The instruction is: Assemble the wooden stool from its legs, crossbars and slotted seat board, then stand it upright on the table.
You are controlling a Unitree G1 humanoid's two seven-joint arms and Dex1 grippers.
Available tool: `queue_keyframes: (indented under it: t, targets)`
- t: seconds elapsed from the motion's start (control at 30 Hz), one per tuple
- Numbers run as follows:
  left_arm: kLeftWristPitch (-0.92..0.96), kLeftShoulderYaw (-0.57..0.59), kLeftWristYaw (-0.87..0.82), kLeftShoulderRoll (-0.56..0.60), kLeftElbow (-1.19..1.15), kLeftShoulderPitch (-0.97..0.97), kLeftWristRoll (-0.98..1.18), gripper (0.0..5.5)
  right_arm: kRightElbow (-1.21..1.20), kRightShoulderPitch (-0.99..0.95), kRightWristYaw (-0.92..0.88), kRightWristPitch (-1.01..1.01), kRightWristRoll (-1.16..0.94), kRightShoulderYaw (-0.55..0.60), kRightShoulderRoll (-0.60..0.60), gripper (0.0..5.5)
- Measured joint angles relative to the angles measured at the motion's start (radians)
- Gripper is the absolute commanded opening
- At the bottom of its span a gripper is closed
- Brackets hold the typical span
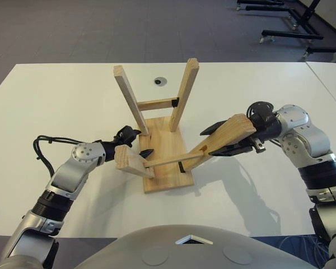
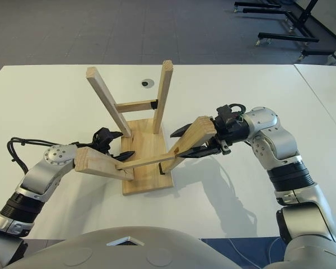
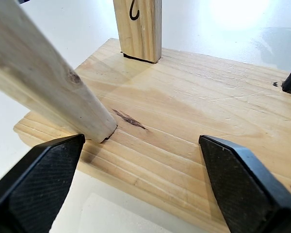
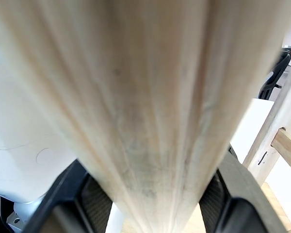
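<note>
Stool looks about half built on the table (image 1: 56,101): seat board (image 1: 165,176) flat, one pair of legs (image 1: 157,104) upright in its slots; the second pair (image 1: 171,159) tilts over it, not yet upright, pinched by the right gripper (image 1: 224,140); the left gripper (image 1: 139,143) is spread alongside.

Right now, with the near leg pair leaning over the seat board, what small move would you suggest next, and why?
Probably move the left gripper to the left leg and close it there. Its fingers stand open over the seat board's edge, with no leg between them, while the right gripper alone grips the right leg, and the pair leans, not yet upright.
</note>
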State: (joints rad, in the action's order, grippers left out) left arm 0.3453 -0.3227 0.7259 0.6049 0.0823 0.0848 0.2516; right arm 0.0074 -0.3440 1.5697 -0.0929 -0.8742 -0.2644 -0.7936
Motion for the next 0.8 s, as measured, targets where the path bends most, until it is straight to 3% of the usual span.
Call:
queue_keyframes:
  t: [0.33, 0.8]
  targets:
    - [-0.019, -0.007, 0.011, -0.001, -0.023, 0.012, 0.000, 4.32, 0.076, -0.032, 0.003, 0.100, -0.090, -0.103, -0.036, 2.06]
    - [-0.028, -0.015, 0.051, 0.003, -0.049, 0.037, 0.000, 4.32, -0.084, 0.026, -0.039, -0.029, -0.045, -0.036, -0.051, 2.14]
